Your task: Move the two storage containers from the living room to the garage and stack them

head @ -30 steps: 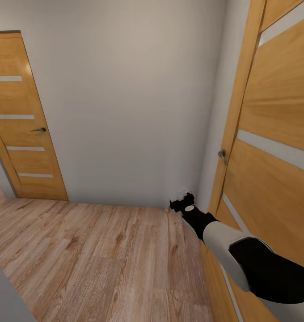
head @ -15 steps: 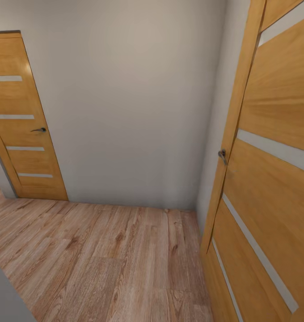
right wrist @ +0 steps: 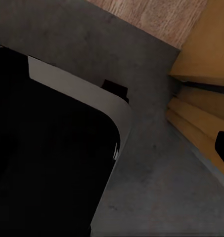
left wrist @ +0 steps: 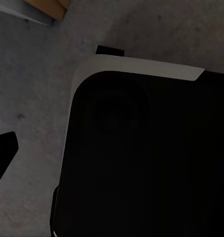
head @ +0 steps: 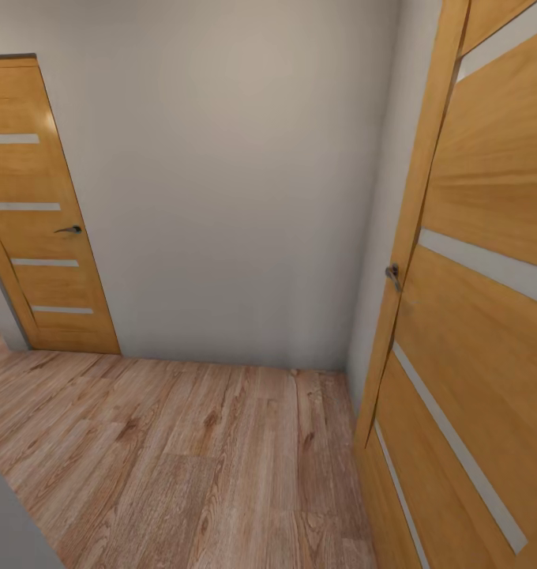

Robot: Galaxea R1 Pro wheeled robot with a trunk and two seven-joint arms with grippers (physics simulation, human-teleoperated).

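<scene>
Nearest, an open wooden door (head: 474, 316) with a metal handle (head: 392, 274) fills the frame's right side. Light wood plank flooring (head: 182, 450) spreads open across the lower left. Beyond, a plain wall (head: 237, 182) closes the far side, a second, shut door (head: 39, 213) at upper left. Two doors total. Each wrist view faces a dark robot body (left wrist: 151, 163) over grey concrete (right wrist: 161, 197); either claw's state cannot be told.

Head view evenly lit, soft — wrist views dim, blurred.

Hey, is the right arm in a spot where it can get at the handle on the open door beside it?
Probably yes. The handle sits on the edge of the open door close at the right, with bare wood floor before it and nothing blocking.
</scene>
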